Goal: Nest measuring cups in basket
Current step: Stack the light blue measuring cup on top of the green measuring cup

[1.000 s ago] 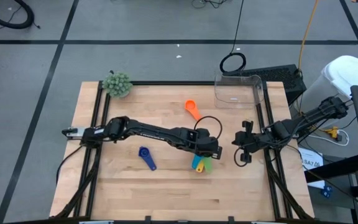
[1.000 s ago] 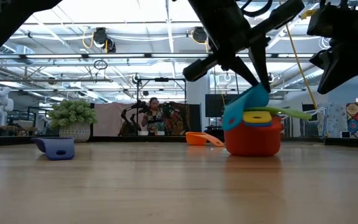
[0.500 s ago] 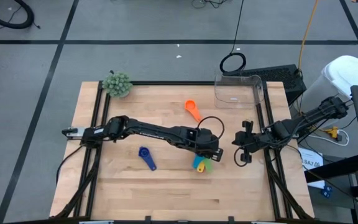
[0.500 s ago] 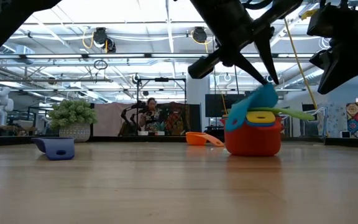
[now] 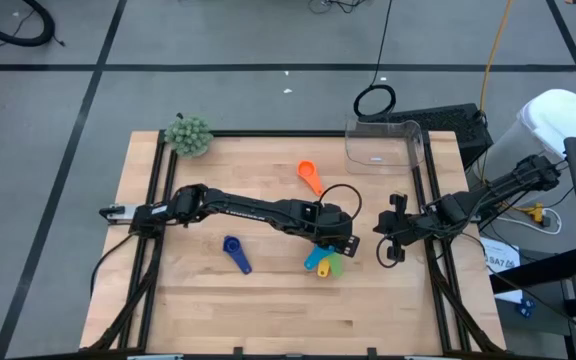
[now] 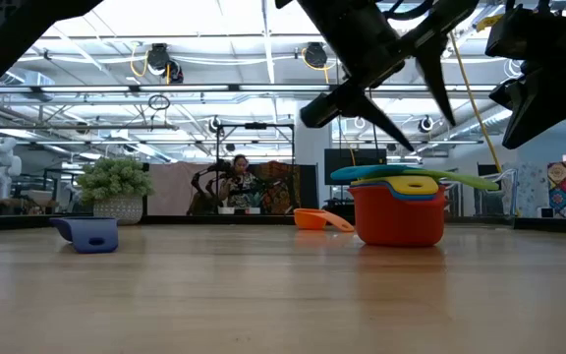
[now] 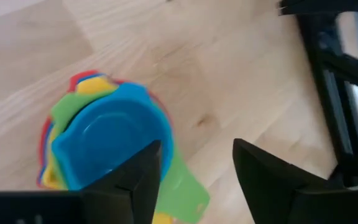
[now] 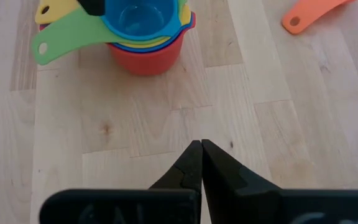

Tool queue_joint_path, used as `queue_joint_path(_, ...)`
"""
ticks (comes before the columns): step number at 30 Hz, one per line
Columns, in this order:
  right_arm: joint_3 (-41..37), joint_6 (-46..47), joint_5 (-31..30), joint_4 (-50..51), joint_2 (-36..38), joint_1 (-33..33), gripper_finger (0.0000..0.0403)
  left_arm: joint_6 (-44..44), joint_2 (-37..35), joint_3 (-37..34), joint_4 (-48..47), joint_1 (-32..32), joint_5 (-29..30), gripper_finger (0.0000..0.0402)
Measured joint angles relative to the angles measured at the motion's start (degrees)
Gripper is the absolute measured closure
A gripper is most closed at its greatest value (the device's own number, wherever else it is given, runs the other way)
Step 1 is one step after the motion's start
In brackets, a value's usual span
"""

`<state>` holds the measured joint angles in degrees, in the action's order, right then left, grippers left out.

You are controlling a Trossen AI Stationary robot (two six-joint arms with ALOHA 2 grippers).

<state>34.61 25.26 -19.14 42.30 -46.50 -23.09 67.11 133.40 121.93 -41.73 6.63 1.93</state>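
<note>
Where table [image 5: 268,310] lies bare

We reach our left arm across the surface from its left edge toward the centre-right, elbow low and forearm stretched long, wrist angled down. Our left tool [image 5: 340,243] hangs well above the surface with its two dark fingers [image 7: 267,177] spread apart — nothing sits between them, and the gap shows plainly in our left wrist view. In the low view the same fingers point downward and splay outward. Our right arm comes in from the right edge, folded short, and waits near that side. Our right tool [image 5: 390,243] points toward the centre, its fingers [image 8: 194,163] pressed together tip to tip — gripping nothing.
</note>
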Motion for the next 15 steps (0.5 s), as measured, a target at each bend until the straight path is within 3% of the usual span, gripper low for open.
queue_joint_path(9, -0.93, -1.59, 1.41, 0.31, -0.44, -2.33, 0.0403, -8.77, -4.05, 0.61, -1.38, 0.81, 1.77, 0.0207)
queue_joint_path(15, -1.27, -3.61, -1.81, -0.87, -3.15, -8.26, 0.0403, -21.27, -9.89, 0.72, -11.53, 2.97, 12.97, 0.0264)
